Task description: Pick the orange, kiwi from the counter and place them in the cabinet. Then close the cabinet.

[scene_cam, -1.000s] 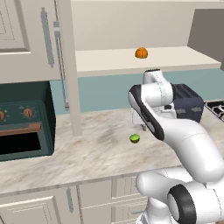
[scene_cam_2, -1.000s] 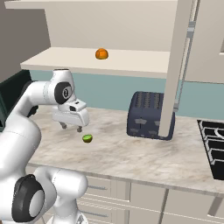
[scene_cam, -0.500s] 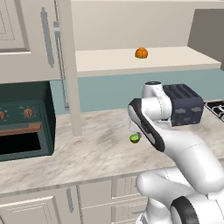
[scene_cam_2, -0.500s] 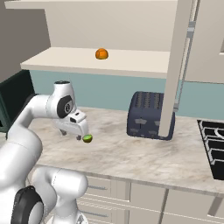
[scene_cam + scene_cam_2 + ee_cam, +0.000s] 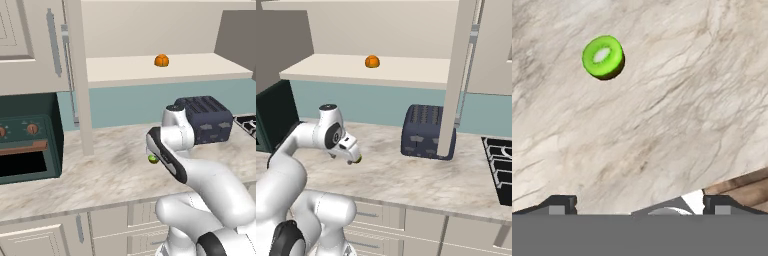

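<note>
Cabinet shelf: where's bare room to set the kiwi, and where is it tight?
The cabinet shelf is bare on both sides of the orange; the widest patch runs from the orange to the right end. Left of it, the open door borders the patch. On the counter, it is tight around the toaster and the kiwi.

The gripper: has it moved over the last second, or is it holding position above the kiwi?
Yes. In the left base view the gripper has come down toward the counter, away from the toaster, and now sits low at the kiwi.
</note>
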Robot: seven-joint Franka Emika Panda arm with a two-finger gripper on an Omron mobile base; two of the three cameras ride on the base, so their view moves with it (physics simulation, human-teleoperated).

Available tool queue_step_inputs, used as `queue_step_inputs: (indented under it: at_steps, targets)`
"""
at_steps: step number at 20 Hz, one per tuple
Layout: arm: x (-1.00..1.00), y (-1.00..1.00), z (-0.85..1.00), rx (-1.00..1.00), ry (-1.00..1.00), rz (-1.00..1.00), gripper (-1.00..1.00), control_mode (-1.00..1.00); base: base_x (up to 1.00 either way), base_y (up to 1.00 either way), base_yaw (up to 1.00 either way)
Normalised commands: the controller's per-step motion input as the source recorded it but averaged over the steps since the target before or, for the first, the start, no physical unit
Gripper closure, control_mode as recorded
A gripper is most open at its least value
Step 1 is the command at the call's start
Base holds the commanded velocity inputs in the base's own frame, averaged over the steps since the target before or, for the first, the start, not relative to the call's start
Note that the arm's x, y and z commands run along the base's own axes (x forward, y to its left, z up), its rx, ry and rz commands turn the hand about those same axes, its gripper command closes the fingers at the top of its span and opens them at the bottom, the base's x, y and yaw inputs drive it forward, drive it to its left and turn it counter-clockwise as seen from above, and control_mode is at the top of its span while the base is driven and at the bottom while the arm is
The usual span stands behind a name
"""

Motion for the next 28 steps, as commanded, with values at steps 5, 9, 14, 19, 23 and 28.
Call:
queue_step_inputs:
  at_steps: [5, 9, 14, 19, 23, 28]
  targets:
    - [0.58, 0.00, -0.06, 0.00, -0.04, 0.00, -1.00, -1.00, 0.00, 0.00, 0.00]
    - [0.42, 0.00, -0.09, 0.00, -0.02, 0.00, -1.00, -1.00, 0.00, 0.00, 0.00]
    - [0.23, 0.00, -0.21, 0.00, 0.00, 0.00, -1.00, -1.00, 0.00, 0.00, 0.00]
    - [0.14, 0.00, -0.25, 0.00, -0.02, 0.00, -1.00, -1.00, 0.00, 0.00, 0.00]
    - [0.19, 0.00, -0.27, 0.00, -0.01, 0.00, -1.00, -1.00, 0.00, 0.00, 0.00]
    - [0.26, 0.00, -0.29, 0.00, -0.02, 0.00, -1.00, -1.00, 0.00, 0.00, 0.00]
